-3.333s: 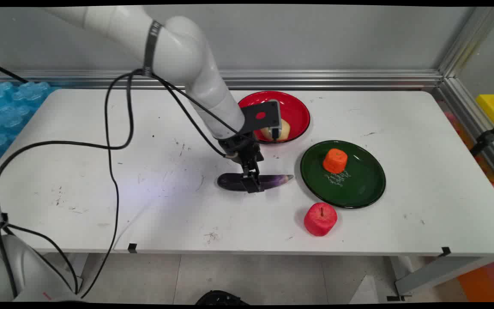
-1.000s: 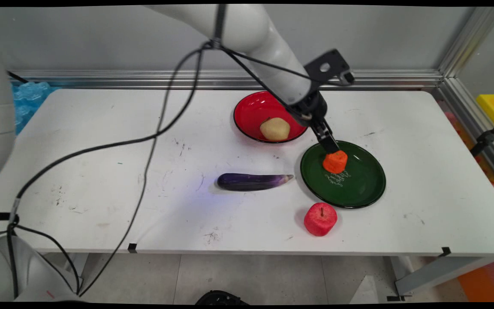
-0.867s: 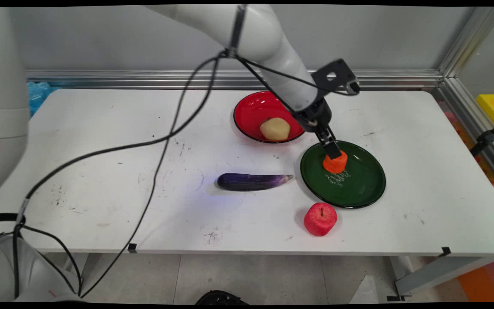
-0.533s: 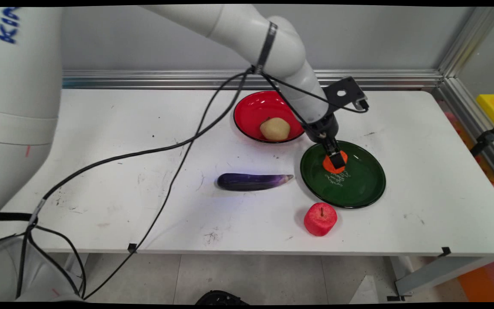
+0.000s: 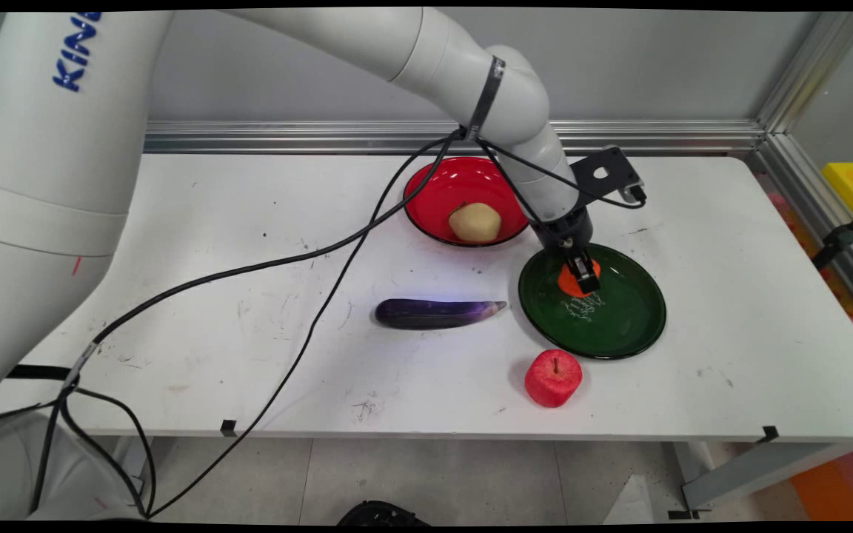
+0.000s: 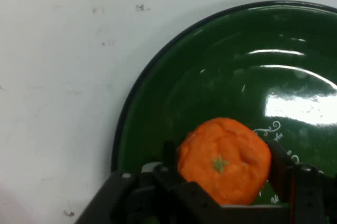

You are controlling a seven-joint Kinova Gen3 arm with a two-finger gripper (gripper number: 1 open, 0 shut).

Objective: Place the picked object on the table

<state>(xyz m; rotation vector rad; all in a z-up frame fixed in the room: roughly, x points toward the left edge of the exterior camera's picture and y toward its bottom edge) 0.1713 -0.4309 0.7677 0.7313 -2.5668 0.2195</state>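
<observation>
Black two-finger gripper (image 6: 224,174) down on round orange toy fruit (image 6: 224,160) in glossy green plate (image 5: 626,326), fingers bracketing both sides (touching it, can't tell if clamped).

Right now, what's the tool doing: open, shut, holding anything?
Tool: one finger either side of the orange on the green plate, both touching it; whether they are shut on it and holding it cannot be told.

eggplant (image 5: 434,313), apple (image 5: 553,378), red bowl (image 5: 441,194) (potato (image 5: 474,222) inside)

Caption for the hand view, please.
Gripper straddling an orange on a green plate, one finger on each side.
</observation>
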